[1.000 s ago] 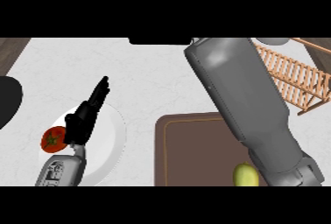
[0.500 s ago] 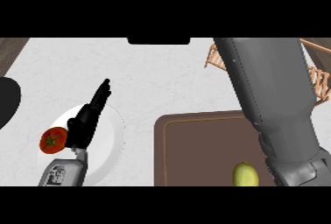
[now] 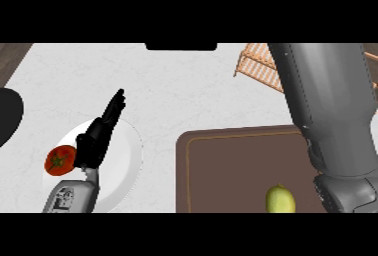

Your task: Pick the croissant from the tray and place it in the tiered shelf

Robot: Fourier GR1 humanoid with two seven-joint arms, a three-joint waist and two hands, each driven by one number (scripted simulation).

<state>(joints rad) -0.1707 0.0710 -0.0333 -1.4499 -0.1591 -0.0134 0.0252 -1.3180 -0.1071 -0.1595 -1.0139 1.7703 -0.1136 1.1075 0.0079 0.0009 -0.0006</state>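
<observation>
At left, a tomato (image 3: 59, 160) sits on a white plate's (image 3: 129, 150) rim. Left hand (image 3: 92, 145) over the plate, fingers straight, released. Brown tray (image 3: 236, 170) holds a yellow-green fruit (image 3: 280, 199). Wooden shelf (image 3: 258, 62) behind. Right forearm (image 3: 332, 115) crosses the tray. Right hand and croissant out of sight.

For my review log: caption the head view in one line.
Right forearm crosses the tray toward the shelf; open left hand over plate, beside tomato.

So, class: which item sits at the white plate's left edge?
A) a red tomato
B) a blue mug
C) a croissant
A: a red tomato with a green stalk lies at the left rim of the plate, beside the left hand.
</observation>
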